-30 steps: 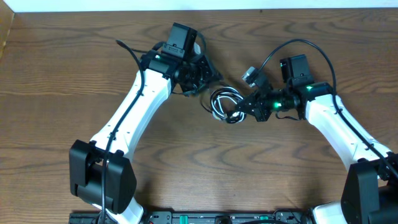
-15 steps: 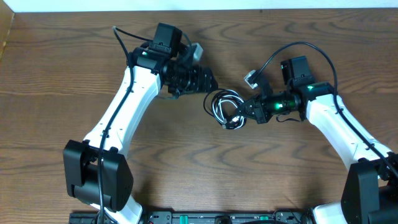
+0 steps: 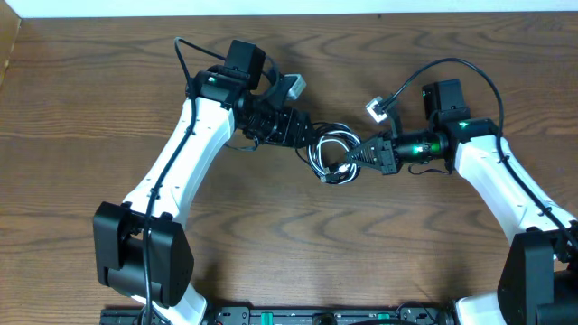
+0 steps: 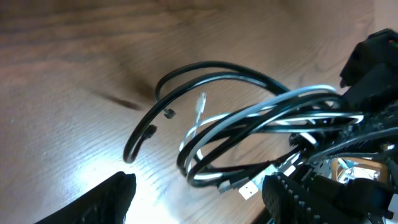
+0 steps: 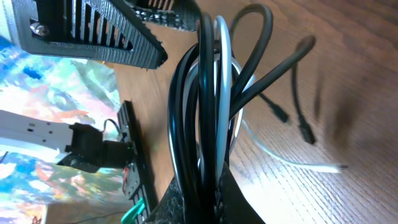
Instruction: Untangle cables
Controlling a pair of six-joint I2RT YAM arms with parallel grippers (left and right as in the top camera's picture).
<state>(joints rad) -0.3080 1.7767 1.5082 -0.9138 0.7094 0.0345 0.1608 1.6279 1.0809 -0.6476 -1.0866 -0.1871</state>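
From overhead the table (image 3: 81,108) is lit softly and evenly. The wood grain is sharp, shadows under the arms are faint, and a small green glow (image 3: 420,143) shows at the right. In the left wrist view a white glare patch washes out the near left wood, the cables (image 4: 249,124) carry bright streaks, and the near edge is dark and blurred. In the right wrist view the cables sit close to the lens and look soft. Glare spreads over the near right wood – smeared shadows lie beside the plug ends – and the left background is an unfocused blur of colour.
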